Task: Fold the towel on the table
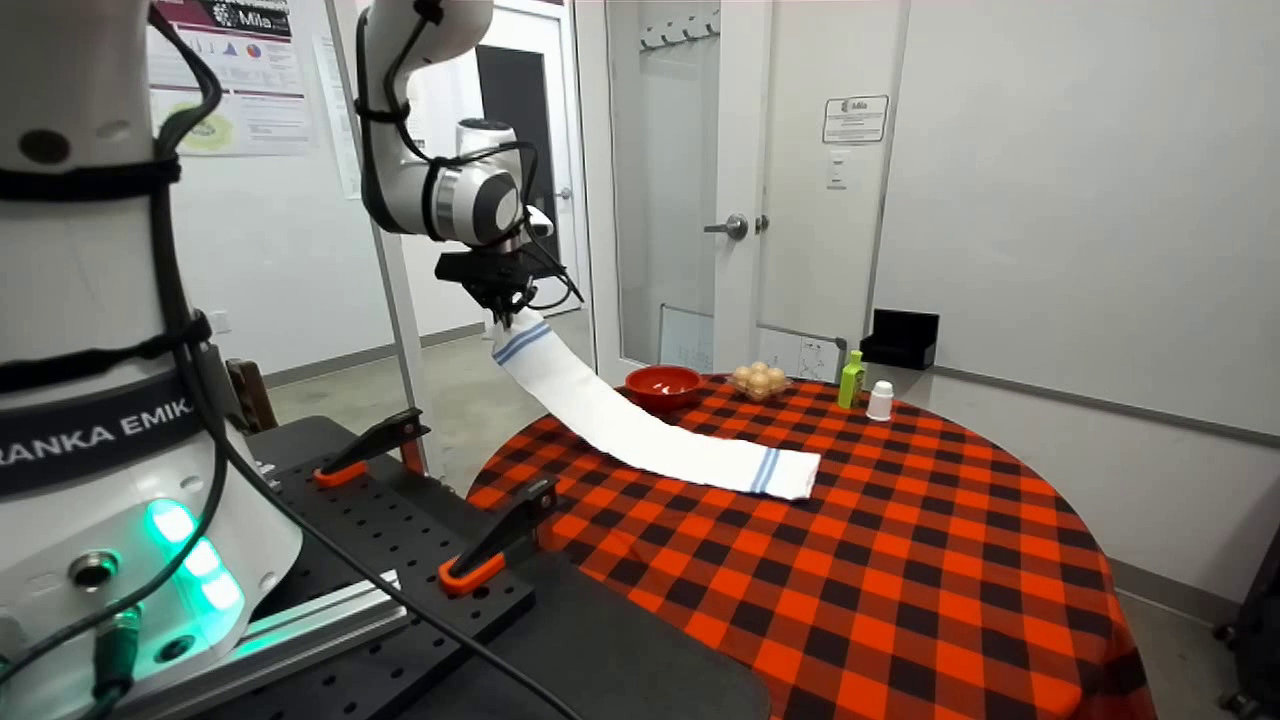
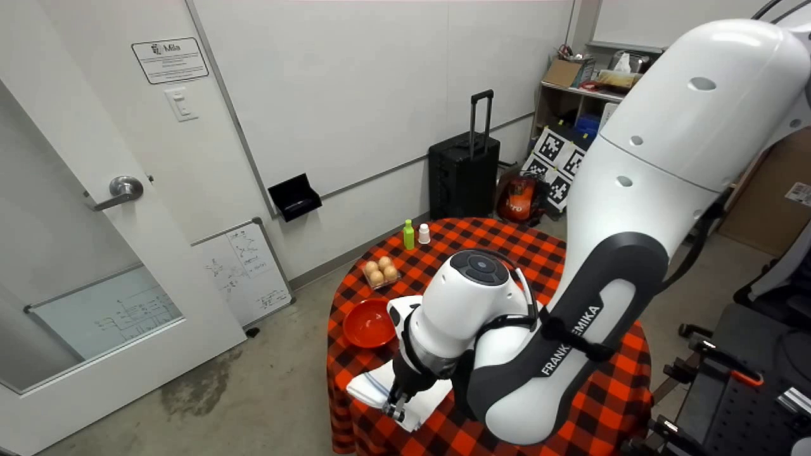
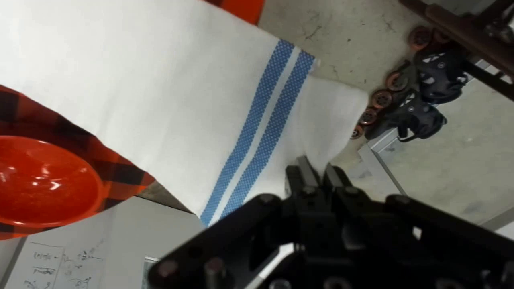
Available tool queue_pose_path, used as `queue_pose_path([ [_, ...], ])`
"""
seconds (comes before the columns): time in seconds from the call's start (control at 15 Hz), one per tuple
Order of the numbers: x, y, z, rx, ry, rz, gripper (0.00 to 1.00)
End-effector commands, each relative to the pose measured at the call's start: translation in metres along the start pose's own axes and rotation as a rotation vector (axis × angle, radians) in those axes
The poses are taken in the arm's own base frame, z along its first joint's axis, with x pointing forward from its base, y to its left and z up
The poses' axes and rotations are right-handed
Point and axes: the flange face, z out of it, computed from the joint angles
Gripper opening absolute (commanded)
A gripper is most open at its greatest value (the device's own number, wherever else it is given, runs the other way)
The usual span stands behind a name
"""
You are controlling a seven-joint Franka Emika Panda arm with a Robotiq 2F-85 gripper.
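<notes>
The jaws are clamped on one end of the white towel (image 1: 640,435), just past its paired blue stripes (image 3: 263,132), and hold it in the air, left of the red bowl (image 1: 664,388) in an exterior view. From there the towel slopes down past the near side of the bowl — a long, narrow strip — and its other end rests on the tabletop (image 1: 950,590), right of the bowl and nearer the camera. A red-and-black buffalo-check tablecloth (image 1: 880,500) spreads beneath the bowl. In both exterior views a clear carton of brown eggs (image 1: 759,382) sits just beside the bowl, while a green bottle (image 1: 851,382) and a white bottle (image 1: 880,402) stand farther from it. In the wrist view, inline skates (image 3: 417,116) show on the floor (image 3: 333,28), well apart from the bowl.
</notes>
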Motion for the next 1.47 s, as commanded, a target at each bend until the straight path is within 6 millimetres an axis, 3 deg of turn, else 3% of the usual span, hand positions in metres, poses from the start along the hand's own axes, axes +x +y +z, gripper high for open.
queue_pose_path([
  [0.0, 0.017, -0.026, -0.034, 0.068, 0.022, -0.002, 0.01],
  [0.13, 0.027, -0.03, -0.046, 0.088, 0.043, 0.011, 0.01],
  [0.27, 0.036, -0.02, -0.057, 0.084, 0.06, 0.027, 0.01],
  [0.67, 0.038, 0.051, -0.072, 0.045, 0.083, 0.098, 0.01],
  [1.4, -0.036, 0.2, -0.06, 0.101, -0.138, -0.024, 0.01],
])
